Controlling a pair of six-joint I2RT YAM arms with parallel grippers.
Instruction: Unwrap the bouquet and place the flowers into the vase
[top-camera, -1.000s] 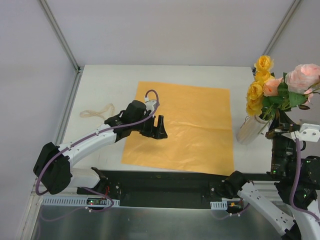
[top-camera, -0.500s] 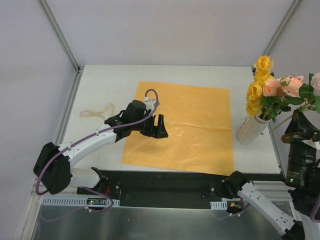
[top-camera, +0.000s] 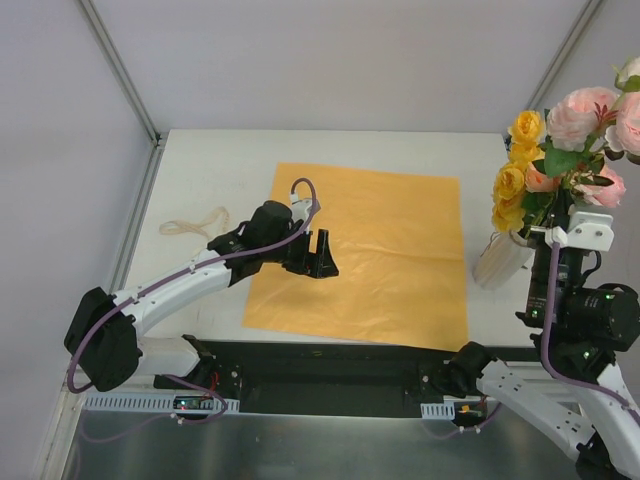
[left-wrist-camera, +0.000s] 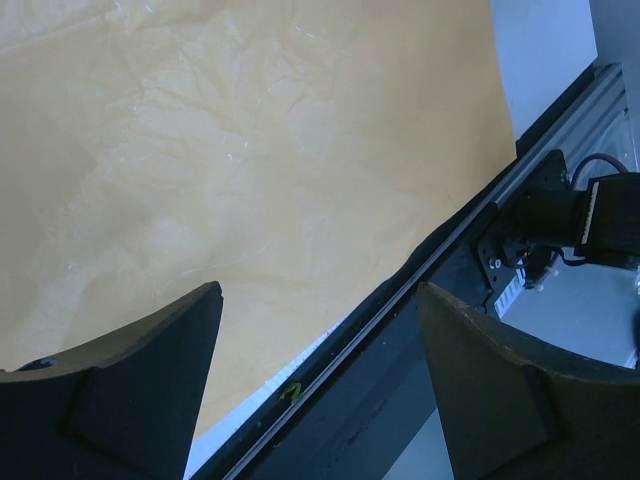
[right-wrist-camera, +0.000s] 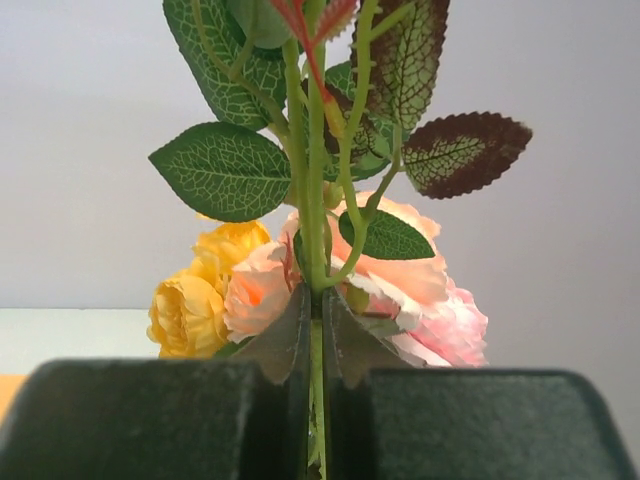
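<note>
Vase (top-camera: 497, 262) stood just right of orange sheet (top-camera: 380, 250), yellow roses (top-camera: 512, 170) already in it; right gripper (right-wrist-camera: 315, 325) clamped on pink-rose stems (right-wrist-camera: 313, 200), raised beside vase; left gripper (top-camera: 318, 257) wide, empty, over sheet; step looked like insertion; next: drop stem ends into narrow mouth.

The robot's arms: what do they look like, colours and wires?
The left arm and right arm are white tubes with black joints, a purple cable trailing along each. The left claw and right claw are black, with two wedge-shaped fingers.
</note>
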